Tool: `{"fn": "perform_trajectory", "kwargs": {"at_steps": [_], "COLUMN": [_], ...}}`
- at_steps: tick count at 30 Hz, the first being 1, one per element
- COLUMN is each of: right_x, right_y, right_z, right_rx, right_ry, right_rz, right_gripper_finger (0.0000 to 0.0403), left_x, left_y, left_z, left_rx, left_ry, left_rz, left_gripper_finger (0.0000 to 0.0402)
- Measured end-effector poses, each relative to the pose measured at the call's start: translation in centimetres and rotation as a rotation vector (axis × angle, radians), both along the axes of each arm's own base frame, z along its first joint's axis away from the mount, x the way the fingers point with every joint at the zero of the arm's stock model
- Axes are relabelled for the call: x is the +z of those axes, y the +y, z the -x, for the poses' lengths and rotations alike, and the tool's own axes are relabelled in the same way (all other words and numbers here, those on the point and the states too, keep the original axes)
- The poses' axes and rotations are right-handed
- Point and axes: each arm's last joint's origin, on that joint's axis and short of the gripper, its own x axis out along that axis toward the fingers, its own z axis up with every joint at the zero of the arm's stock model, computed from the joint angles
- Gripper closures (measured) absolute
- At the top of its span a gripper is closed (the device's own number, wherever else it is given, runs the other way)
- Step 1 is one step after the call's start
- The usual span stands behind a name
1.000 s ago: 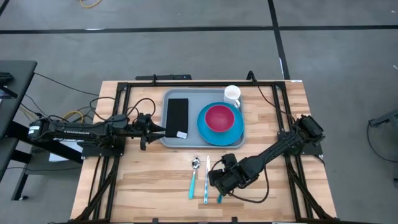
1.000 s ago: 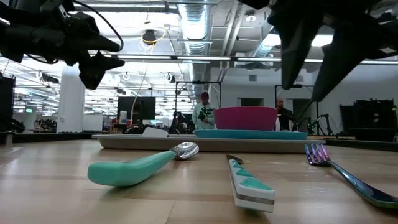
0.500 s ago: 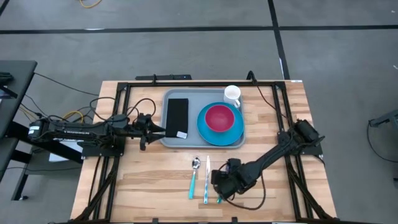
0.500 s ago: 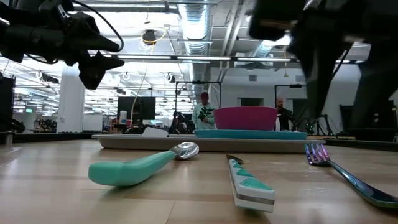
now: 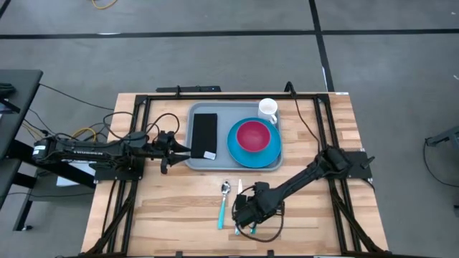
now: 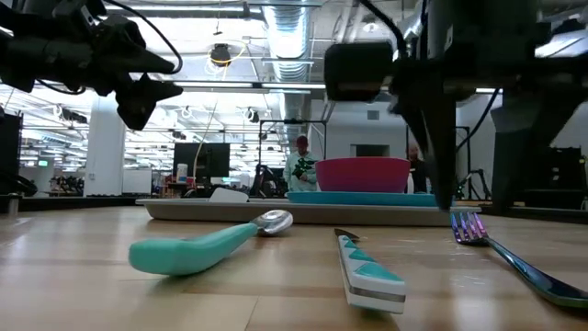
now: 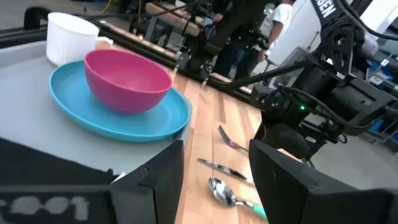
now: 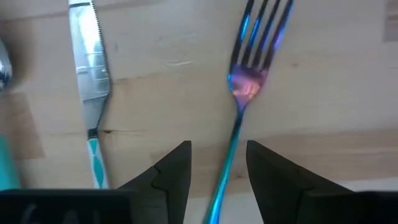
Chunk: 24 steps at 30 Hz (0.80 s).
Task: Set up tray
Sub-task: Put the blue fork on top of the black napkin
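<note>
The grey-blue tray (image 5: 224,115) lies on the far half of the table. It carries a black rectangle (image 5: 204,135), a blue plate (image 5: 272,152) with a pink bowl (image 5: 252,135), and a white cup (image 5: 267,109). A teal-handled spoon (image 5: 223,204), a knife (image 5: 239,192) and a fork (image 8: 239,93) lie on the wood near the tray. My right gripper (image 8: 217,158) is open, low over the fork, one finger on either side of the fork's handle (image 8: 225,168). My left gripper (image 7: 214,180) is open and hovers at the tray's left edge (image 5: 189,154).
Black frame rails (image 5: 136,122) run along the table's left and right sides and far edge. Bare wood (image 5: 172,208) lies left of the cutlery and to the right of it. People stand in the room beyond the table (image 6: 301,161).
My right gripper has turned and has come down until its fingers stand over the fork. The cutlery and the tray have stayed put.
</note>
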Motion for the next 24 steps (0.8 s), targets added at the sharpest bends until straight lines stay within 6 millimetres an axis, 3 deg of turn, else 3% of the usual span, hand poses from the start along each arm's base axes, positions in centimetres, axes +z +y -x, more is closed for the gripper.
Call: {"fn": "perform_trajectory", "kwargs": {"at_steps": [18, 24], "right_x": [-0.6, -2.7], "right_y": [0.0, 0.7], "right_z": [0.0, -0.8], "right_rx": [-0.063, -0.077], "right_ry": [0.048, 0.057], "right_rz": [-0.029, -0.086], "right_gripper_finger": [0.0269, 0.0269], "left_x": [0.0, 0.0], "left_y": [0.0, 0.0], "left_z": [0.0, 0.0], "left_rx": [0.000, 0.000], "left_ry": [0.002, 0.003], "left_rz": [-0.001, -0.001], "left_gripper_finger": [0.0233, 0.0233]}}
